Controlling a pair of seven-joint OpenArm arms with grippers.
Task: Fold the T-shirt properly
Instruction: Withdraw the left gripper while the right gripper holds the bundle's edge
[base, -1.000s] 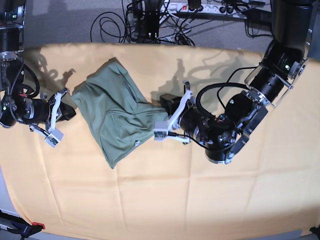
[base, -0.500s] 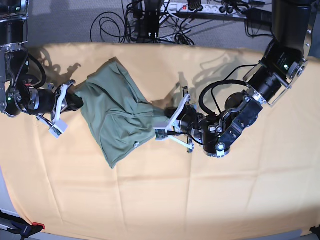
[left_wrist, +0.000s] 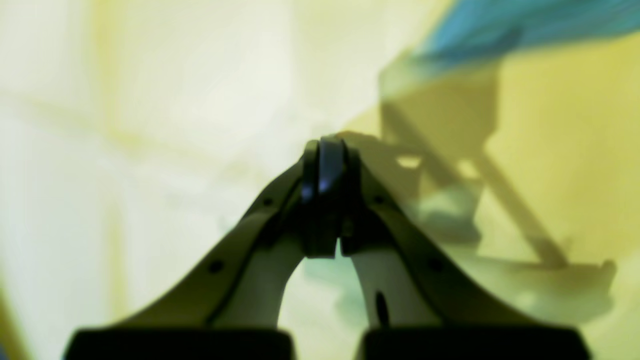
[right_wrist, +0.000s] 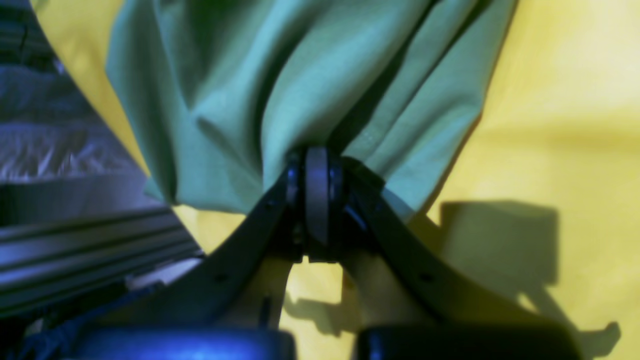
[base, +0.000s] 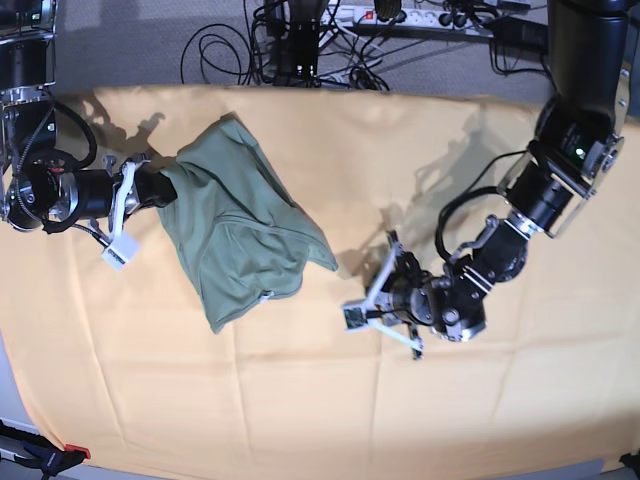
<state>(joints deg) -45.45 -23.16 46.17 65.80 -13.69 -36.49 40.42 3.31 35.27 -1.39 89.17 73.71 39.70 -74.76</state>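
Sage-green T-shirt (base: 240, 230) lying crumpled on the far left part of the desk, long axis running diagonally from the far-left corner near the right claw down toward the near edge, tapering to a blunt point at its near end. Soft, thin, unprinted fabric, bunched into deep folds, with a stitched hem showing along one edge. One flap spread out toward the middle of the desk.

Right claw (base: 150, 187) clenched on the T-shirt's upper left edge; in the right wrist view, cloth (right_wrist: 300, 90) gathered into pleats fanning away from the pinched black pads (right_wrist: 316, 195), black straight fingers meeting at the tip.

Left claw (base: 372, 308) well apart from the T-shirt, off to its right, above bare cloth, clenched on nothing: in the left wrist view, black pads (left_wrist: 325, 195) pressed together with only blurred yellow behind.

Desk draped in a yellow-orange cloth (base: 330, 400), smooth, with faint straight crease lines. Black cables (base: 290, 45) and a white power strip (base: 420, 17) on the grey floor beyond the far edge.
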